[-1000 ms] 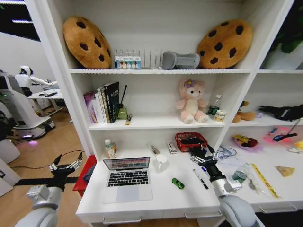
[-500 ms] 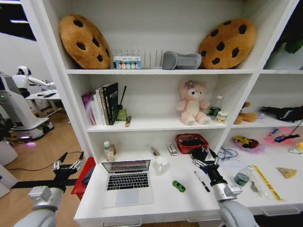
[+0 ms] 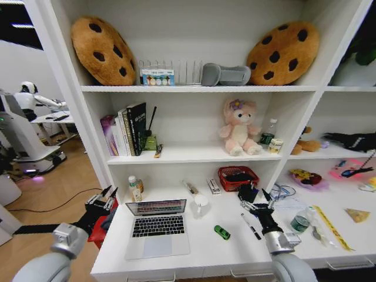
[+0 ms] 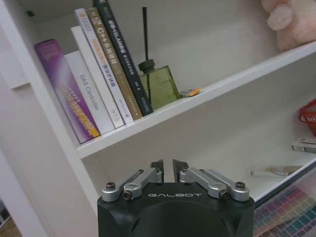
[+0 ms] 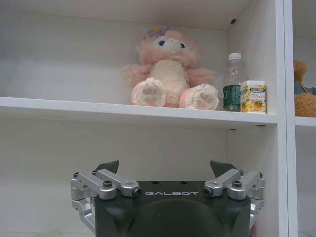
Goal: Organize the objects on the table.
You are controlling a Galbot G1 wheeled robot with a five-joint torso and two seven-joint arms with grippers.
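1. Looking down from my head camera, I am facing the long white worktop (image 3: pixel 194 249) under a white shelving unit. An open silver laptop (image 3: pixel 157 226) is sitting on the left part of the worktop. A tiny green toy car (image 3: pixel 221 232) is lying to its right, apart from it, and a white marker pen with a black cap (image 3: pixel 251 225) is lying further right. A small white mug (image 3: pixel 201 204) is standing just behind the laptop's right corner. A red mesh basket (image 3: pixel 237 176) is resting at the back of the worktop. My left end effector (image 3: pixel 103 200) is hanging off the worktop's left end, beside the laptop screen, touching nothing. My right end effector (image 3: pixel 255 197) is hovering above the worktop between the basket and the marker, with its fingers spread and nothing in them.

2. Through my left wrist camera, my left end effector (image 4: pixel 167 165) is showing its fingertips nearly touching, a thin gap between them, gripping nothing. Beyond it, a row of upright books (image 4: pixel 94 74) and a green glass bottle (image 4: pixel 159 86) are standing on a white shelf.

3. Through my right wrist camera, my right end effector (image 5: pixel 165 168) is holding its fingertips wide apart and empty. Behind it, a pink plush toy (image 5: pixel 168 69) is sitting on a shelf beside a clear plastic bottle (image 5: pixel 233 81).
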